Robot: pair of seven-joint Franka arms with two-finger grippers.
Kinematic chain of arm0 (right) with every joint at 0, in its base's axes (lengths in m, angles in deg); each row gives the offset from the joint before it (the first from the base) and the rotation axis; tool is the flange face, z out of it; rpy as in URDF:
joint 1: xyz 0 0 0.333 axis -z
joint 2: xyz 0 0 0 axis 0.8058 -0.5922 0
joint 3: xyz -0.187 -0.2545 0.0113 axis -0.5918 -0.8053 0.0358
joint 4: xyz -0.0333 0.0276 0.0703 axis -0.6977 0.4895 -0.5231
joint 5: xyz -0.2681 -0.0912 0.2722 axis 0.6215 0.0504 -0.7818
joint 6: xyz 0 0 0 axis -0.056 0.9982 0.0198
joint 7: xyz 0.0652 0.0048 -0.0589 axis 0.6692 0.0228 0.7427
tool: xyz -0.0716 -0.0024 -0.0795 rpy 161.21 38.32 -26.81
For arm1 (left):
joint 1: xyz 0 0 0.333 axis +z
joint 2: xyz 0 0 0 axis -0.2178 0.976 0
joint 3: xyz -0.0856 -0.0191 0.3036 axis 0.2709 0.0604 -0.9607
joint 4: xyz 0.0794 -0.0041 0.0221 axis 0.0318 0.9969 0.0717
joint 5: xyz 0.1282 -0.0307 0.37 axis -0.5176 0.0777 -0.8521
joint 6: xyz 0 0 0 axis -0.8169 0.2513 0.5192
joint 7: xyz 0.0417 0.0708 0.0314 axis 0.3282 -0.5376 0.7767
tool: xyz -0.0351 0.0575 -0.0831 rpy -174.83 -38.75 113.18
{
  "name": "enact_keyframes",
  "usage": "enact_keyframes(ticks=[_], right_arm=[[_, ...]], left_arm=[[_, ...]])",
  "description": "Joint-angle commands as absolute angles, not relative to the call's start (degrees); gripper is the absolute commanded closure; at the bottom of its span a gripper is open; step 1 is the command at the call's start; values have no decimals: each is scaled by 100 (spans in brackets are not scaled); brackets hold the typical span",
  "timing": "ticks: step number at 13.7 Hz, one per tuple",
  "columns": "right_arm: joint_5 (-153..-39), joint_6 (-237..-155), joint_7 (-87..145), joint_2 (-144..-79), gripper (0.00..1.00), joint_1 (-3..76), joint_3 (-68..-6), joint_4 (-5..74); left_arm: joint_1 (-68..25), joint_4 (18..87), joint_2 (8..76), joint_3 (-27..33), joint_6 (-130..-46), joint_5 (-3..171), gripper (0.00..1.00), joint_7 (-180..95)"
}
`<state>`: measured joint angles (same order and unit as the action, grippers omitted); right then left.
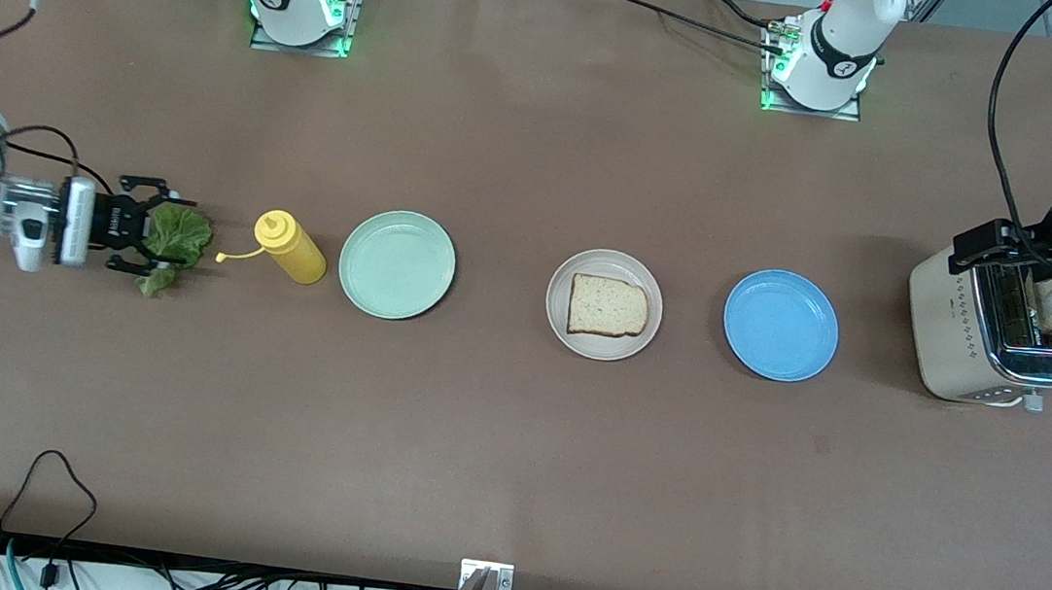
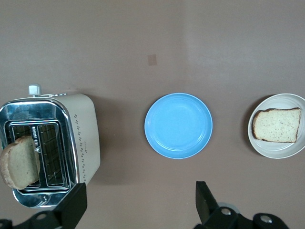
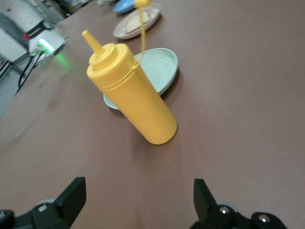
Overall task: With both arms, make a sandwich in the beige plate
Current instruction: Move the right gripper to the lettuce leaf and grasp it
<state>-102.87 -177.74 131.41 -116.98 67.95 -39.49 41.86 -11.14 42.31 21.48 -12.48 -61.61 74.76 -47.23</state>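
Observation:
A bread slice (image 1: 608,306) lies flat in the beige plate (image 1: 558,326), midway along the table. A second slice (image 2: 19,162) sticks up from one slot of the toaster (image 2: 71,138) at the left arm's end. My left gripper (image 2: 140,200) hangs open over the toaster's edge, nothing between its fingers. At the right arm's end a ruffled green lettuce leaf (image 1: 183,233) lies on the table. My right gripper (image 1: 163,232) is tilted above the table near the leaf, open, nothing between its fingers. The leaf is hidden in the right wrist view.
A yellow squeeze bottle (image 1: 291,249) stands upright between the lettuce and a mint-green plate (image 1: 397,265), its cap hanging off on a strap. A blue plate (image 1: 780,325) stands between the beige plate and the toaster. Bare brown table lies nearer the front camera.

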Motion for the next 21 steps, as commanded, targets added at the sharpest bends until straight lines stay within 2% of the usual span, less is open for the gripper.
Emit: enact_keyframes(ticks=[1, 4, 12, 15, 18, 21], right_arm=[[-9728, -18191, 11351, -11424, 0, 6749, -3965, 4266], [-9034, -18796, 9731, -11405, 0, 6705, -3965, 4283], [-7258, -19932, 4915, -11432, 0, 5554, -3956, 4169], [-6737, -20502, 4174, -11572, 0, 5527, -3956, 4187], [-6194, -20574, 3550, -11695, 0, 5527, -3965, 4187], [-6113, -20592, 3372, -11801, 0, 5553, -3965, 4196]], left_arm=[[-1109, 4212, 2095, -1215, -6131, 7535, 0, -4691], [-1038, 4212, 2077, -1224, -6131, 7535, 0, -4690], [-959, 4212, 2077, -1286, -6122, 7535, 0, -4699], [-933, 4221, 2069, -1294, -6087, 7535, 0, -4726], [-898, 4221, 2051, -1294, -6069, 7535, 0, -4735], [-713, 4221, 2060, -1277, -6069, 7535, 0, -4769]])
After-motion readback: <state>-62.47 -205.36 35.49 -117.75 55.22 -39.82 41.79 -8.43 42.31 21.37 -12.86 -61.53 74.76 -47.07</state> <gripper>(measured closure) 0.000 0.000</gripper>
